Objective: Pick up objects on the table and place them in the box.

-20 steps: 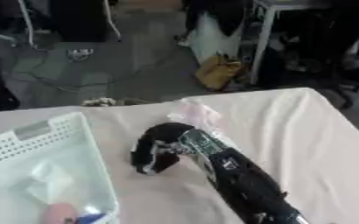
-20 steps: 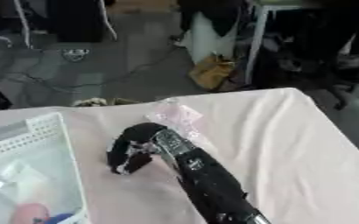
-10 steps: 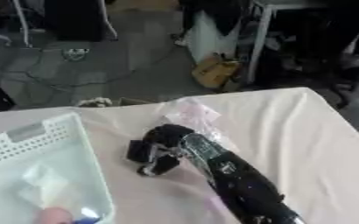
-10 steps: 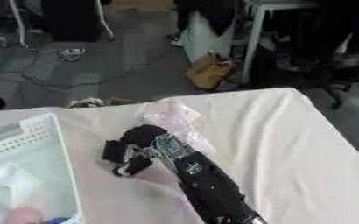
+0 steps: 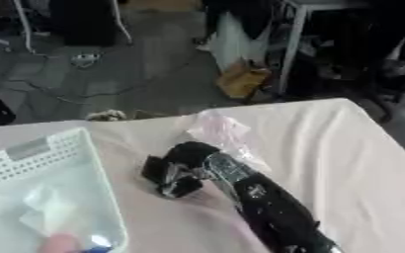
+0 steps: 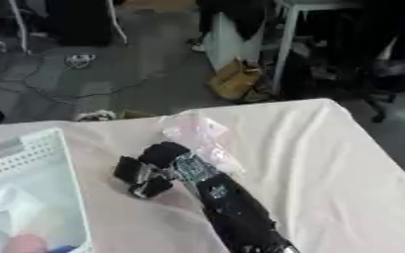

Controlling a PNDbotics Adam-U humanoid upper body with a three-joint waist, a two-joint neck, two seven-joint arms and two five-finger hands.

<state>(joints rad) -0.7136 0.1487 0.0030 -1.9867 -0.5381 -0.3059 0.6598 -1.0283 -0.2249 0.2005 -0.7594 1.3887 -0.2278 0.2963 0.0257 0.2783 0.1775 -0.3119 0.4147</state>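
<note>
A: Your table (image 5: 353,153) carried the box (image 5: 46,197) just to the hand's left, a pale packet and a pink thing already lying in it.

B: And the hand (image 5: 176,170)?

A: The right one, fingers curled, apparently empty. The bag (image 5: 219,131) lay just beyond it, touching the wrist.

B: How would the bag have handled?

A: Light, soft, crinkly and slippery, I'd judge. You'd have pinched it at the bunched top nearest the fingers.

B: Anything unclear?

A: Its contents were only pinkish blur, its near edge hidden behind the arm. Your left hand never showed.
</note>
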